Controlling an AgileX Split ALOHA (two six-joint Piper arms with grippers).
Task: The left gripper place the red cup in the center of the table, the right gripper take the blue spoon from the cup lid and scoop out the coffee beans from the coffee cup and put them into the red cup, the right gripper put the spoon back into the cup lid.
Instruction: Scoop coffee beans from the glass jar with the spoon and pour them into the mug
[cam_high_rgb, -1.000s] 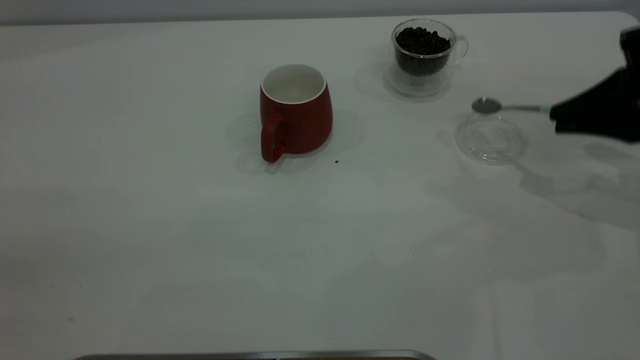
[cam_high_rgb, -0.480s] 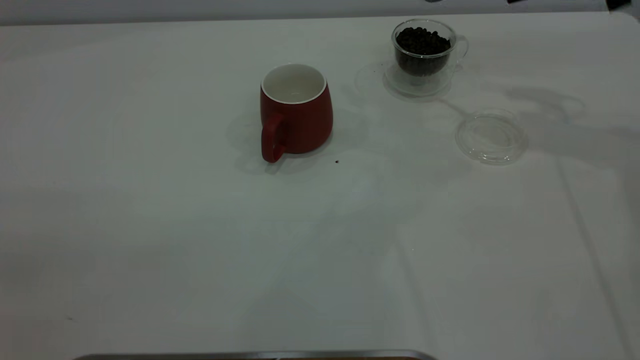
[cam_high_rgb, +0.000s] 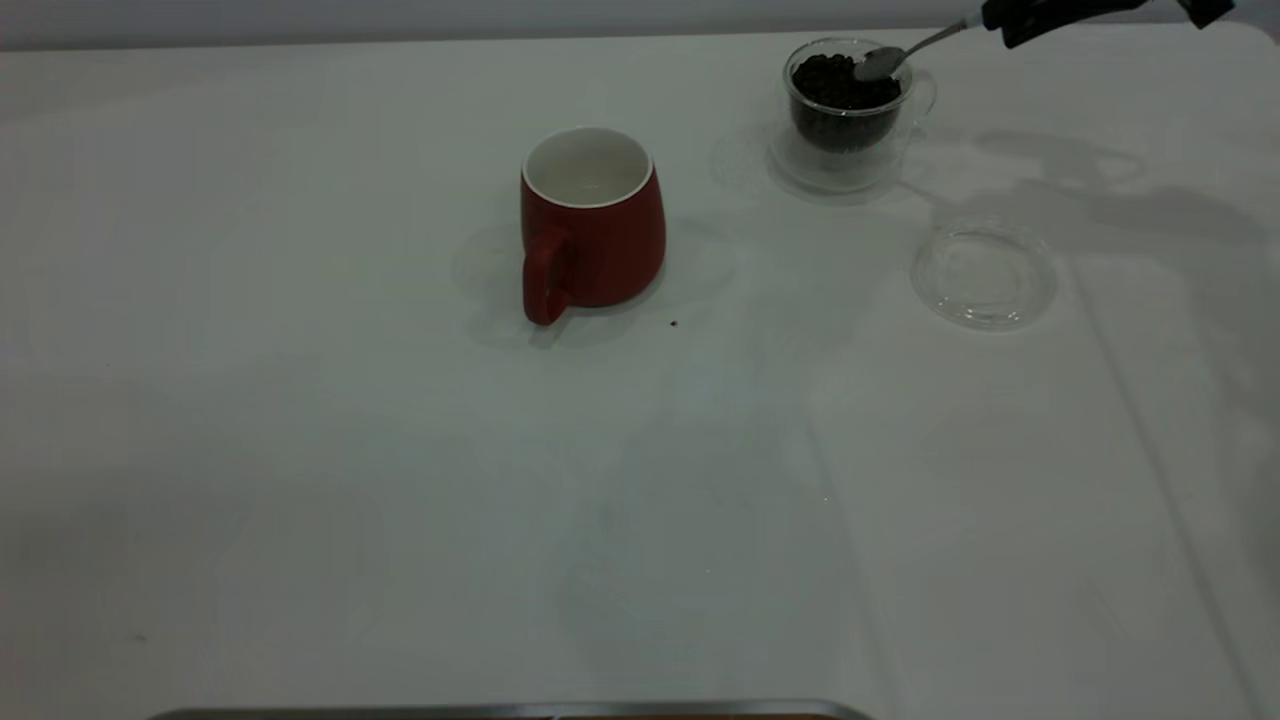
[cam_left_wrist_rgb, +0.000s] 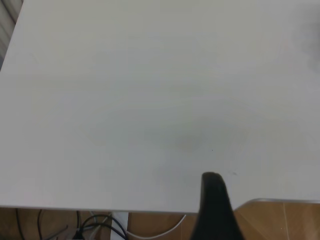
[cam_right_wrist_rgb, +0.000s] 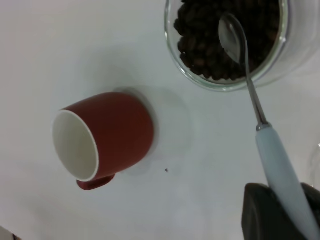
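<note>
The red cup stands upright and empty near the middle of the table, its handle toward the camera. It also shows in the right wrist view. The coffee cup stands at the back right, full of coffee beans. My right gripper is shut on the pale handle of the blue spoon, whose bowl hangs over the beans at the glass rim. The spoon bowl looks empty. The cup lid lies empty at the right. My left gripper hangs over the table's near edge.
A tiny dark speck lies on the table just in front and right of the red cup. A metal edge runs along the bottom of the exterior view. Cables hang below the table edge in the left wrist view.
My right gripper, holding the spoon, has risen from above the cup lid, left the view, and come back at the far right with the spoon bowl over the coffee cup.
</note>
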